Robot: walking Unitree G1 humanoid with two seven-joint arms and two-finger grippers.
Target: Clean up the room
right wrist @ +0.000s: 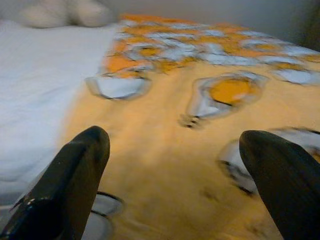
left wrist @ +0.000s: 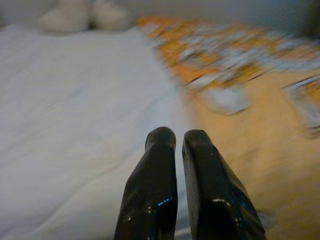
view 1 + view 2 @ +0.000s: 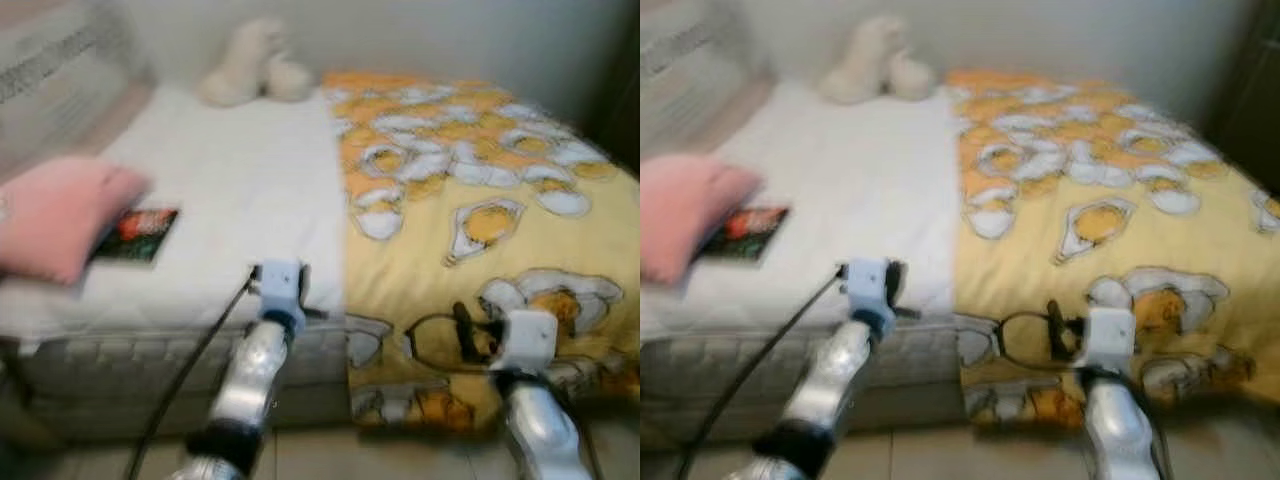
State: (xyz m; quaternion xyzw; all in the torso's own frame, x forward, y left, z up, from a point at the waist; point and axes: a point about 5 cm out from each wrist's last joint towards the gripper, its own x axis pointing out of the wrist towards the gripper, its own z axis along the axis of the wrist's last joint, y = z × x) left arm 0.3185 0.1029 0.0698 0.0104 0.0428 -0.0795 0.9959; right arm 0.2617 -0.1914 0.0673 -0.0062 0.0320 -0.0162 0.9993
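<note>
- Head views, both blurred: a bed with a bare white mattress (image 3: 230, 200) on its left half and a yellow quilt printed with fried eggs (image 3: 480, 210) over its right half. The quilt's near edge hangs over the foot of the bed, and its left edge runs from near to far up the middle.
- A cream plush toy (image 3: 255, 65) sits at the far end by the wall. A pink pillow (image 3: 55, 215) lies at the near left, partly over a dark red-printed packet or booklet (image 3: 140, 235).
- The left gripper (image 3: 315, 315) is raised at the mattress's near edge; the right gripper (image 3: 465, 330) is over the quilt's near edge.
- Left wrist view: the left gripper's jaws are pressed together, holding nothing, pointing across the mattress beside the quilt's edge.
- Right wrist view: the right gripper's jaws are spread wide just above the quilt, which lies between them ungrasped.
- My guess is that the quilt is the job: soft, limp and light. It would bunch and drag instead of sliding, so a pinch on a fold at the near hem or left edge looks best.
</note>
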